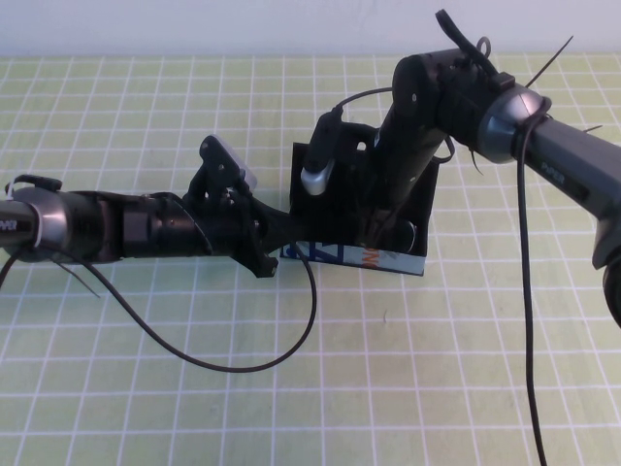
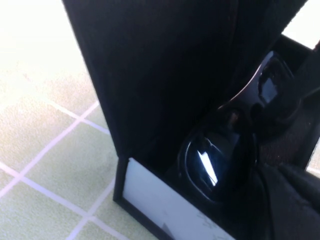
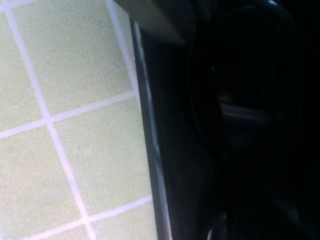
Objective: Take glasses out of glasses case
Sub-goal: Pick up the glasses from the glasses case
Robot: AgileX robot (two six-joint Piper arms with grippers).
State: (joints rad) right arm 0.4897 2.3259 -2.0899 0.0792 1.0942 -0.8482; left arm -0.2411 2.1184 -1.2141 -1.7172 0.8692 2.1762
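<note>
The glasses case (image 1: 393,260) stands open at mid-table, its black lid (image 1: 309,180) raised and its light-blue front strip facing me. The black glasses (image 2: 210,165) lie inside; both dark shiny lenses show in the left wrist view, and a dark lens (image 3: 235,75) shows in the right wrist view. My left gripper (image 1: 277,248) is at the case's left end, against its corner. My right gripper (image 1: 380,231) reaches down from above into the case, over the glasses. In the high view the right arm hides most of the glasses.
A green mat with a white grid (image 1: 146,388) covers the table. A black cable (image 1: 291,340) loops on the mat in front of the case. Another cable (image 1: 529,291) hangs from the right arm. A white wall (image 1: 194,24) runs along the back.
</note>
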